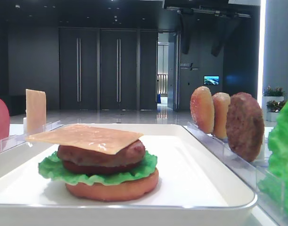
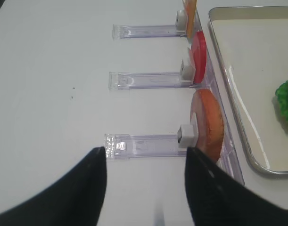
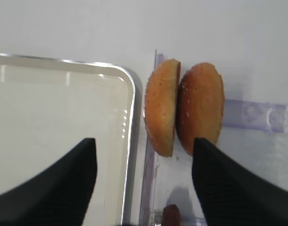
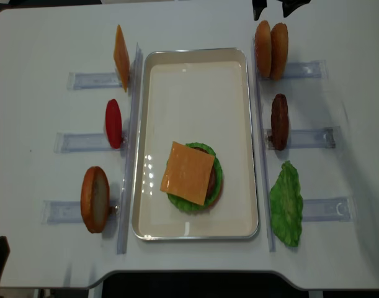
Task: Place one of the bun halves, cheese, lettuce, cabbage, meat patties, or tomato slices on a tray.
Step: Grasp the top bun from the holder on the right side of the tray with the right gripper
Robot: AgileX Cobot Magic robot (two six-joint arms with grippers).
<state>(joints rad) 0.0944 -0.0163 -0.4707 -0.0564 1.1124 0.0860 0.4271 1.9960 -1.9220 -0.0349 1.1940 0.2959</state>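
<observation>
White tray (image 4: 251,124) at the centre of the desk (image 4: 40,49) carries a part-built burger: bottom bun (image 1: 113,187), lettuce (image 1: 52,167), patty (image 1: 99,155) and a cheese slice (image 4: 187,172) on top. Judging by that stack, the step in hand is fetching a bun top to crown it. Two speckled bun tops (image 3: 184,108) stand on edge, pressed together, in a clear rack (image 3: 254,115) just beside the tray's far right corner. The right gripper (image 3: 144,176) hangs above them, released, its dark fingers (image 3: 228,183) spread wide and holding nothing; one finger sits over the tray's corner, the other just past the outer bun, so neither bun is yet touched as far as the wrist view shows. The next move would seem to call for shifting toward the rack, lowering so the fingers straddle one bun only, closing across its edge-on thickness, then lifting clear of its twin. The left gripper (image 2: 146,181) is likewise spread and empty, poised over the desk near the left rack (image 2: 148,143), where an orange-brown bun (image 2: 209,125) and a tomato slice (image 2: 198,56) stand upright. On the right, a spare patty (image 4: 279,121) and a lettuce leaf (image 4: 286,202) wait in their own slots, well apart from the right gripper
</observation>
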